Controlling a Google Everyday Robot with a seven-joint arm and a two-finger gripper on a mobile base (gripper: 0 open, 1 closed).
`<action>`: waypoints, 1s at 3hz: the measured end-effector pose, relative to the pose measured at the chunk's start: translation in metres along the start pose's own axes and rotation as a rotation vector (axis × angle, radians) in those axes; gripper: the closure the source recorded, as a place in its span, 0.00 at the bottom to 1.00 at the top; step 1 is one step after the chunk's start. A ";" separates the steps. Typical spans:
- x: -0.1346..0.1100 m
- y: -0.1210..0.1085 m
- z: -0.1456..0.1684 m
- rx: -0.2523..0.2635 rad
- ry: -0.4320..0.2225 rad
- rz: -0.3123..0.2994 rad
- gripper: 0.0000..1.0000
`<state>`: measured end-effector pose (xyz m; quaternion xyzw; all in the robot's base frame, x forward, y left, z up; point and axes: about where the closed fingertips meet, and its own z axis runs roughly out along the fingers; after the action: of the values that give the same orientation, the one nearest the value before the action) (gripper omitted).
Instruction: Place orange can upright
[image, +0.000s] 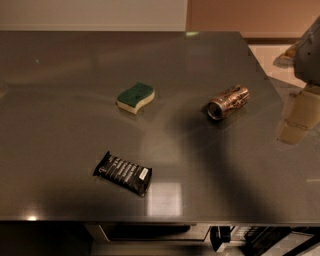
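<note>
The can (229, 101) lay on its side on the worktop (60, 130), right of the middle and toward the far half. It was a small metal drink can, coppery orange-brown with pale cream markings along its body. One silver-rimmed end faced the near left; the other end pointed away to the far right, so the can lay slantwise across the surface. It looked whole, and it touched nothing else. The pincer (298, 120) hung at the right edge, apart from the can.
</note>
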<state>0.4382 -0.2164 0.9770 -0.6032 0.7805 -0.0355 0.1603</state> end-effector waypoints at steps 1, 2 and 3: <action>0.000 -0.001 -0.001 0.001 0.002 -0.002 0.00; -0.003 -0.017 0.011 -0.039 0.017 -0.057 0.00; -0.007 -0.051 0.037 -0.073 0.035 -0.137 0.00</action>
<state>0.4983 -0.2186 0.9564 -0.6600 0.7408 -0.0282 0.1217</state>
